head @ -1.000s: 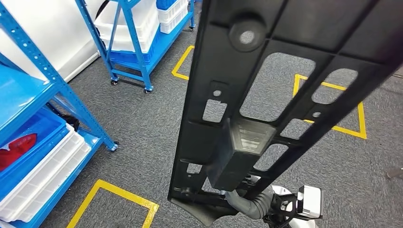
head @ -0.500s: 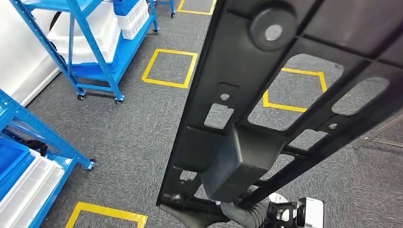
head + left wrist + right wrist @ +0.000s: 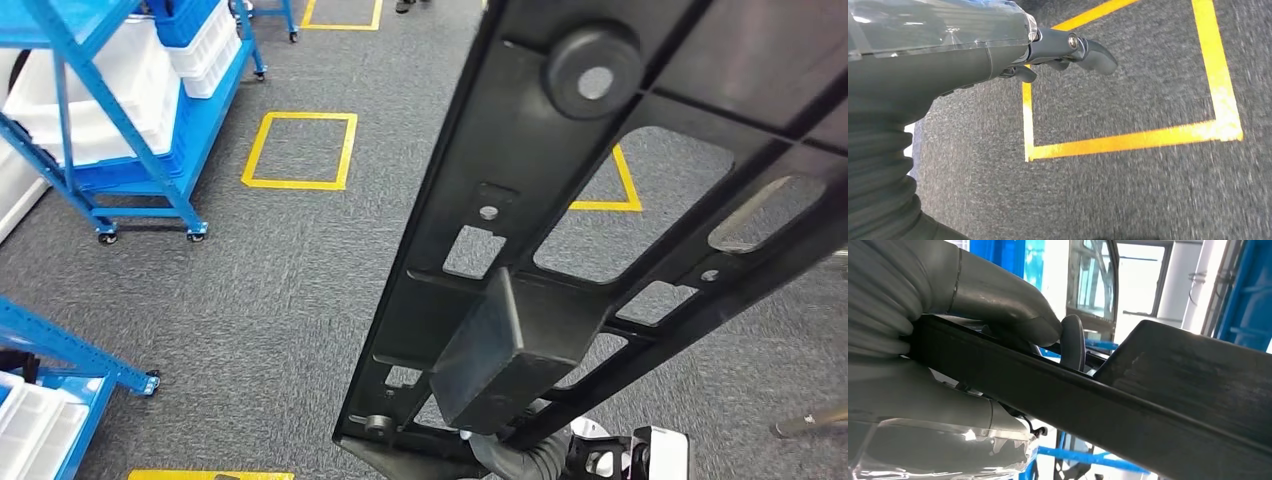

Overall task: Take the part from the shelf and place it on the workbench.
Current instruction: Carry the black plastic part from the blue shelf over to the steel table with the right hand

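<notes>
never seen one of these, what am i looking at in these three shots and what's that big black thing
This is a humanoid robot walking through a workshop, seen through three of its own cameras. The head view looks forward and down. The long black part, a flat plastic panel with cut-out holes and a boxy block on it, is carried by the right hand at its lower end. Around it are grey carpet, yellow floor squares and blue shelf carts holding white bins. The right wrist view sits just behind that hand, showing its grey thumb pressed on the part's edge. The left wrist view shows the left hand hanging over the carpet, holding nothing, its fingers curled in.
</notes>
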Controlling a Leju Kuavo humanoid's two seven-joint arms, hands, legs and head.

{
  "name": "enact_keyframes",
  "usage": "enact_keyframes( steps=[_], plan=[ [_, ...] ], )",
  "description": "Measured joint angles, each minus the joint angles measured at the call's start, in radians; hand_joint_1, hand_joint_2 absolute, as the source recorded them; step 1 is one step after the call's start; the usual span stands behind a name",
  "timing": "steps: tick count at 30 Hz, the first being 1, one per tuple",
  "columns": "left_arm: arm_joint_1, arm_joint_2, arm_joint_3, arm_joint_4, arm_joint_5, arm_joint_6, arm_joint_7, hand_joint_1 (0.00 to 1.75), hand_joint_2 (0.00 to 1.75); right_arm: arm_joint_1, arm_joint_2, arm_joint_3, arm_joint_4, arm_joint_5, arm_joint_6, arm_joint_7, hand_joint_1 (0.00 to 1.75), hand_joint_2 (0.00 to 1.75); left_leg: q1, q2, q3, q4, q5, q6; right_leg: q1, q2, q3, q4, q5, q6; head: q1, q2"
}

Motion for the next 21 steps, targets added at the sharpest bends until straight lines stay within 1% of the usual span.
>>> enact_keyframes(
  steps=[1,2,3,4,5,6,7,8,9,10,11,12,13,14,15,16,17,18,19,20,21],
  plan=[
    [-0.001,-0.001,0.0,0.0,-0.001,0.0,0.0,0.0,1.75,0.005,0.001,-0.001,-0.002,0.002,0.001,0.0,1.75,1.75,0.001,0.006,0.003,-0.001,-0.003,-0.006,-0.003,0.011,0.003,-0.006,0.003,-0.005,0.0,0.0],
    [-0.002,-0.002,0.0,0.0,-0.001,0.0,0.0,0.0,1.75,0.008,0.002,-0.002,-0.003,0.003,0.002,-0.001,1.75,1.75,0.002,-0.004,0.005,0.005,-0.011,-0.01,-0.007,0.021,0.009,-0.014,0.006,-0.01,0.0,0.0],
    [-0.003,-0.002,0.0,0.0,-0.002,0.001,0.0,0.0,1.75,0.01,0.005,-0.003,-0.005,0.004,0.003,-0.001,1.75,1.75,0.004,-0.025,-0.001,0.028,-0.028,-0.014,-0.011,0.031,0.015,-0.023,0.009,-0.015,0.0,0.0],
    [-0.003,-0.002,0.0,0.0,-0.002,0.001,0.001,0.0,1.75,0.01,0.008,-0.004,-0.006,0.004,0.003,-0.001,1.75,1.75,0.005,-0.052,-0.018,0.071,-0.054,-0.018,-0.015,0.041,0.021,-0.029,0.012,-0.019,0.0,0.0],
    [-0.001,-0.002,0.0,0.0,-0.001,0.001,0.002,0.0,1.75,0.01,0.011,-0.004,-0.007,0.004,0.003,-0.001,1.75,1.75,0.007,-0.078,-0.046,0.135,-0.087,-0.02,-0.014,0.051,0.022,-0.031,0.013,-0.022,0.0,0.0],
    [0.002,-0.002,0.0,0.0,0.0,0.001,0.004,0.0,1.75,0.01,0.014,-0.004,-0.007,0.004,0.004,-0.001,1.75,1.75,0.008,-0.091,-0.081,0.206,-0.117,-0.022,-0.014,0.063,0.022,-0.03,0.013,-0.024,0.0,0.0],
    [0.005,-0.002,0.0,0.0,0.001,0.002,0.006,0.0,1.75,0.011,0.016,-0.004,-0.006,0.004,0.004,-0.001,1.75,1.75,0.009,-0.095,-0.11,0.263,-0.134,-0.024,-0.014,0.077,0.022,-0.029,0.012,-0.024,0.0,0.0],
    [0.008,-0.002,0.0,0.0,0.002,0.002,0.008,0.0,1.75,0.012,0.016,-0.004,-0.006,0.005,0.005,0.0,1.75,1.75,0.01,-0.096,-0.127,0.288,-0.131,-0.026,-0.014,0.091,0.022,-0.027,0.012,-0.024,0.0,0.0],
    [0.009,-0.002,0.0,0.0,0.003,0.004,0.01,0.0,1.75,0.013,0.016,-0.004,-0.006,0.006,0.007,0.001,1.75,1.75,0.011,-0.098,-0.124,0.271,-0.106,-0.027,-0.015,0.106,0.022,-0.023,0.01,-0.022,0.0,0.0],
    [0.009,-0.002,0.0,0.0,0.006,0.005,0.009,0.0,1.75,0.013,0.016,-0.004,-0.006,0.007,0.009,0.002,1.75,1.75,0.013,-0.104,-0.102,0.216,-0.067,-0.029,-0.017,0.12,0.023,-0.018,0.008,-0.019,0.0,0.0],
    [0.01,-0.002,0.0,0.0,0.008,0.007,0.006,0.0,1.75,0.013,0.017,-0.004,-0.006,0.008,0.012,0.002,1.75,1.75,0.018,-0.125,-0.073,0.145,-0.029,-0.031,-0.019,0.132,0.021,-0.012,0.004,-0.014,0.0,0.0],
    [0.01,-0.002,0.001,0.0,0.011,0.008,0.002,0.0,1.75,0.011,0.018,-0.004,-0.006,0.008,0.015,0.002,1.75,1.75,0.021,-0.15,-0.048,0.08,-0.004,-0.031,-0.019,0.144,0.017,-0.004,0.001,-0.009,0.0,0.0],
    [0.01,-0.002,0.001,0.0,0.012,0.008,-0.002,0.0,1.75,0.01,0.018,-0.004,-0.006,0.008,0.017,0.003,1.75,1.75,0.024,-0.171,-0.032,0.039,0.008,-0.03,-0.02,0.154,0.011,0.003,-0.001,-0.003,0.0,0.0],
    [0.01,-0.002,0.001,0.0,0.013,0.009,-0.005,0.0,1.75,0.009,0.019,-0.004,-0.006,0.008,0.018,0.004,1.75,1.75,0.025,-0.184,-0.026,0.022,0.008,-0.026,-0.02,0.165,0.004,0.006,-0.001,0.004,0.0,0.0],
    [0.009,-0.002,0.001,0.0,0.014,0.009,-0.007,0.0,1.75,0.008,0.02,-0.004,-0.005,0.008,0.019,0.005,1.75,1.75,0.022,-0.181,-0.026,0.019,0.007,-0.02,-0.021,0.175,-0.001,0.007,0.001,0.011,0.0,0.0],
    [0.009,-0.003,0.002,0.0,0.014,0.009,-0.008,0.0,1.75,0.008,0.02,-0.004,-0.005,0.008,0.019,0.005,1.75,1.75,0.022,-0.17,-0.025,0.018,0.01,-0.012,-0.023,0.184,-0.004,0.005,0.004,0.018,0.0,0.0],
    [0.008,-0.003,0.002,0.0,0.014,0.01,-0.008,0.0,1.75,0.008,0.02,-0.004,-0.005,0.008,0.019,0.006,1.75,1.75,0.022,-0.159,-0.023,0.014,0.013,-0.005,-0.023,0.176,-0.007,0.008,0.002,0.023,0.0,0.0],
    [0.007,-0.003,0.002,0.0,0.014,0.01,-0.008,0.0,1.75,0.007,0.02,-0.004,-0.005,0.008,0.019,0.006,1.75,1.75,0.022,-0.146,-0.021,0.009,0.016,0.002,-0.023,0.154,-0.015,0.025,-0.009,0.028,0.0,0.0],
    [0.008,-0.004,0.002,0.0,0.014,0.01,-0.008,0.0,1.75,0.004,0.02,-0.004,-0.005,0.008,0.019,0.006,1.75,1.75,0.021,-0.134,-0.019,0.004,0.018,0.007,-0.022,0.124,-0.033,0.062,-0.031,0.031,0.0,0.0],
    [0.009,-0.003,0.003,0.0,0.014,0.01,-0.008,0.0,1.75,0.002,0.02,-0.004,-0.005,0.008,0.019,0.006,1.75,1.75,0.018,-0.12,-0.018,0.003,0.018,0.011,-0.022,0.091,-0.061,0.12,-0.061,0.034,0.0,0.0],
    [0.01,-0.003,0.004,0.0,0.015,0.01,-0.008,0.0,1.75,0.0,0.02,-0.004,-0.004,0.007,0.019,0.008,1.75,1.75,0.016,-0.106,-0.018,0.003,0.017,0.014,-0.023,0.071,-0.096,0.189,-0.093,0.038,0.0,0.0]
  ],
)
